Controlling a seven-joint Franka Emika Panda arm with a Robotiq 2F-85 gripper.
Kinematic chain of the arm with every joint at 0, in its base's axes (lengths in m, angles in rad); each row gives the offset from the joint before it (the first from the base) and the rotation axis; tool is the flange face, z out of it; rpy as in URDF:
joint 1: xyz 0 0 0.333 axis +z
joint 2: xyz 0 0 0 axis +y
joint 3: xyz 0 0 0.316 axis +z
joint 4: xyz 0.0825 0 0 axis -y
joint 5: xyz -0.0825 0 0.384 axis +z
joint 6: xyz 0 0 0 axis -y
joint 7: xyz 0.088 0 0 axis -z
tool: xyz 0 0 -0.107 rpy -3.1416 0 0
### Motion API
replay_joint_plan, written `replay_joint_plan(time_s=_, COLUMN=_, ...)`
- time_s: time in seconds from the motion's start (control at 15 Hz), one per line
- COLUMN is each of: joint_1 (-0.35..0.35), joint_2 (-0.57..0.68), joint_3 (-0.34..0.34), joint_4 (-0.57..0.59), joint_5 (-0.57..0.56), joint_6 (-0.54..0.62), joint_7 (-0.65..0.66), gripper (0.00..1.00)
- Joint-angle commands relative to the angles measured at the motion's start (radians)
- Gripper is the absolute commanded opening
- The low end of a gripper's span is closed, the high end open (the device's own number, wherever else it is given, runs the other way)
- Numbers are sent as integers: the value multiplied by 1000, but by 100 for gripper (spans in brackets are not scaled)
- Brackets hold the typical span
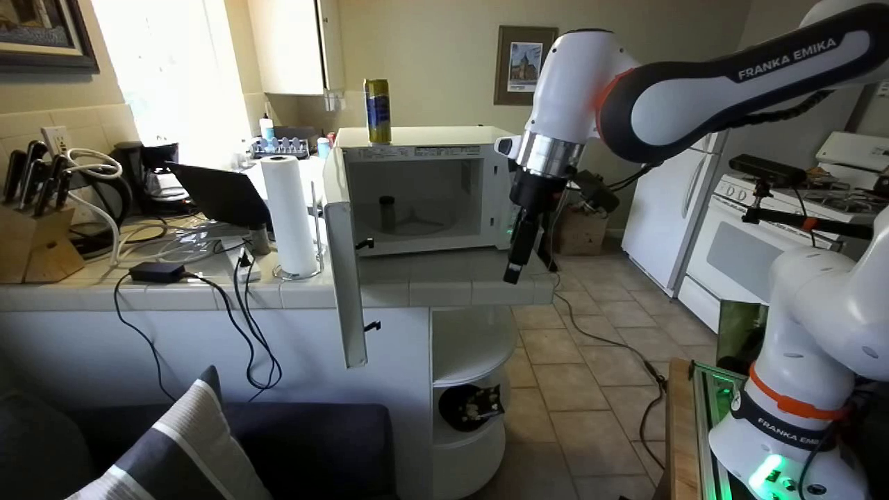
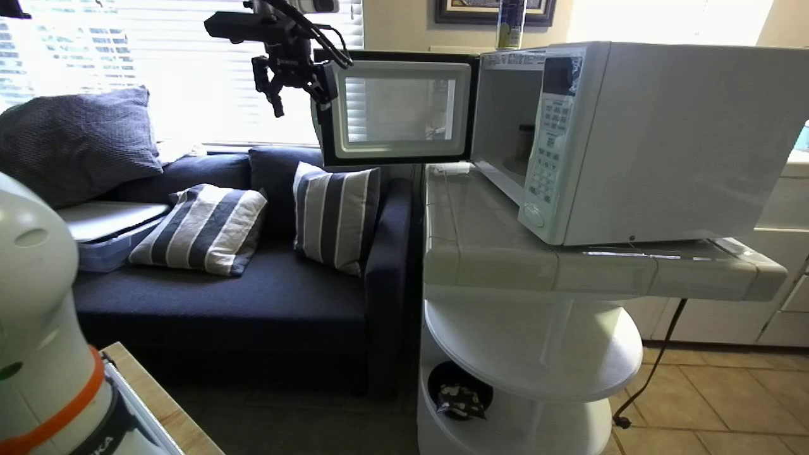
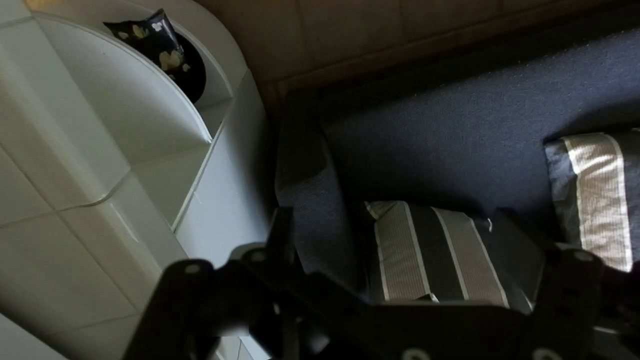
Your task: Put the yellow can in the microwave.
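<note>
The yellow can (image 1: 378,111), gold with a dark blue area, stands upright on top of the white microwave (image 1: 444,135). In an exterior view the can (image 2: 510,25) is cut off by the top edge, above the microwave (image 2: 682,139). The microwave door (image 1: 346,257) stands wide open, also in an exterior view (image 2: 404,153). A small dark jar (image 1: 387,214) stands inside it. My gripper (image 1: 517,267) hangs in front of the microwave's right part, fingers down, apart from the can. It is open and empty in an exterior view (image 2: 300,107) and the wrist view (image 3: 400,217). Can and microwave interior are outside the wrist view.
A paper-towel roll (image 1: 289,215), a dark screen (image 1: 219,194), cables and a knife block (image 1: 38,239) stand on the tiled counter (image 1: 444,288). Rounded shelves (image 2: 537,354) hold a black bowl with a bag. A dark sofa (image 2: 253,309) with striped pillows (image 3: 445,255) lies below.
</note>
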Motion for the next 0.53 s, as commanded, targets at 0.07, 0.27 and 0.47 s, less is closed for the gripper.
replay_joint_plan(time_s=0.07, joint_1=0, joint_2=0, joint_3=0, joint_4=2, joint_5=0, joint_6=-3, joint_7=1, gripper=100)
replay_joint_plan(time_s=0.27, joint_1=0, joint_2=0, joint_3=0, joint_4=2, joint_5=0, joint_6=-3, joint_7=1, gripper=100)
replay_joint_plan(time_s=0.47, joint_1=-14, joint_2=14, joint_3=1, joint_4=29, joint_5=-11, joint_6=4, joint_7=23, gripper=100)
